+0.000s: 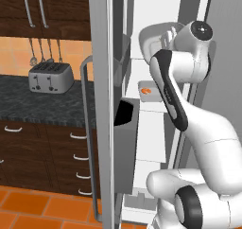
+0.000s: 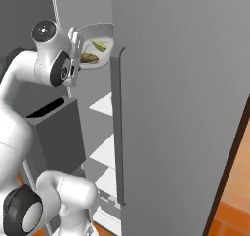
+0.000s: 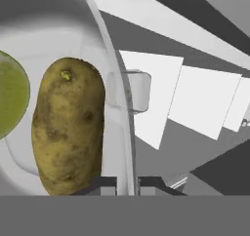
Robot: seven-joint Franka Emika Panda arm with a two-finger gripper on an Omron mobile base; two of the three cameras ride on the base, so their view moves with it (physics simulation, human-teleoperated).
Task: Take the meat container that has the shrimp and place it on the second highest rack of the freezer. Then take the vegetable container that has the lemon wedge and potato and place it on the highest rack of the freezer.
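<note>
Potato [image 3: 68, 125], oblong and brown-olive, lies big in the hand view inside the shallow white round vegetable container [image 3: 110, 91], with the pale yellow-green lemon wedge [image 3: 12, 101] at its 9 o'clock. The two-finger gripper [image 3: 127, 184] pinches the container's rim at 6 o'clock, dark fingertips [image 3: 146, 182] pressed either side of the thin wall. From the right base view, the container [image 2: 95, 45] is held up high inside the tall grey-silver freezer [image 2: 180, 108], potato [image 2: 89, 58] and lemon wedge [image 2: 99, 46] showing in it, with flat white shelves [image 2: 108, 103] stepping down towards 6 o'clock below it. From the left base view, the small orange-red shrimp [image 1: 147, 90] sits in its white rectangular meat container [image 1: 148, 91] on a white shelf [image 1: 151, 105] lower down. At 9 o'clock on the dark counter [image 1: 42, 102] stands a silver toaster [image 1: 50, 77].
</note>
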